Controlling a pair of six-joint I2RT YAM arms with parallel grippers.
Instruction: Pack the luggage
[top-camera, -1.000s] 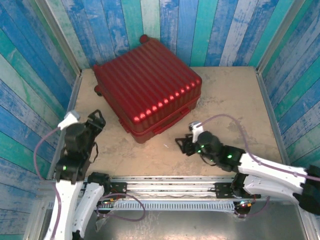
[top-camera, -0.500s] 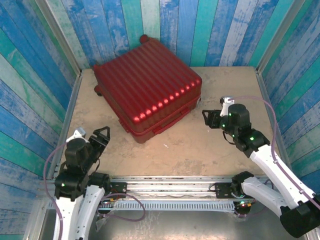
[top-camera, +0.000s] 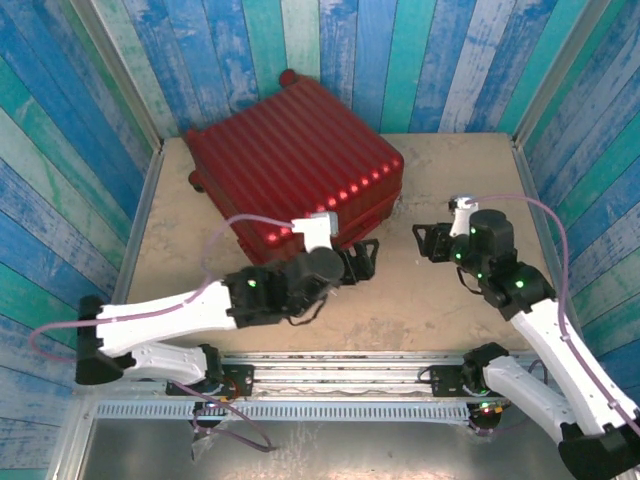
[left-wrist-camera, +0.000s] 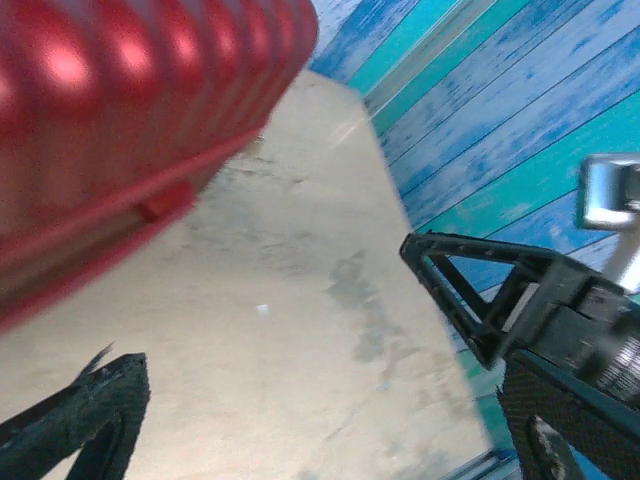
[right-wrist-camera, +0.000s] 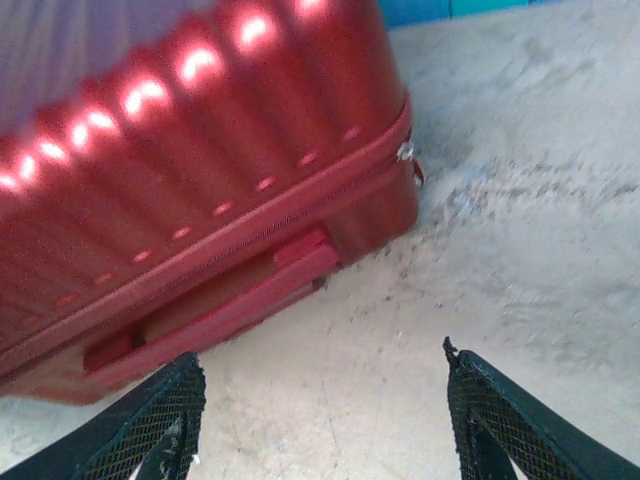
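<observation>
Dark-red ribbed shell: the luggage (top-camera: 295, 165) lies flat and closed at the far left-centre of the table (top-camera: 470, 190), with a wheel (top-camera: 288, 76) toward the back wall. We find its seam (right-wrist-camera: 240, 240) shut along the near edge, and the recessed handle (right-wrist-camera: 215, 300) faces the arms.

The left gripper (top-camera: 363, 258) is reached across the table to just beside that near edge. Its jaws stand wide with bare tabletop between them, and it holds nothing. The right gripper (top-camera: 424, 243) sits near the case's right-hand corner, apart from it. Its jaws are parted and likewise empty, and they point at the handle side.

We judge both claws are stationed on this edge because the seam and handle offer the only purchase on a closed shell, the ribbed lid giving fingers nothing to catch.

We cannot tell what lies inside. In our judgement the closed case marks either the start or the finish of packing, and these views do not settle which.
</observation>
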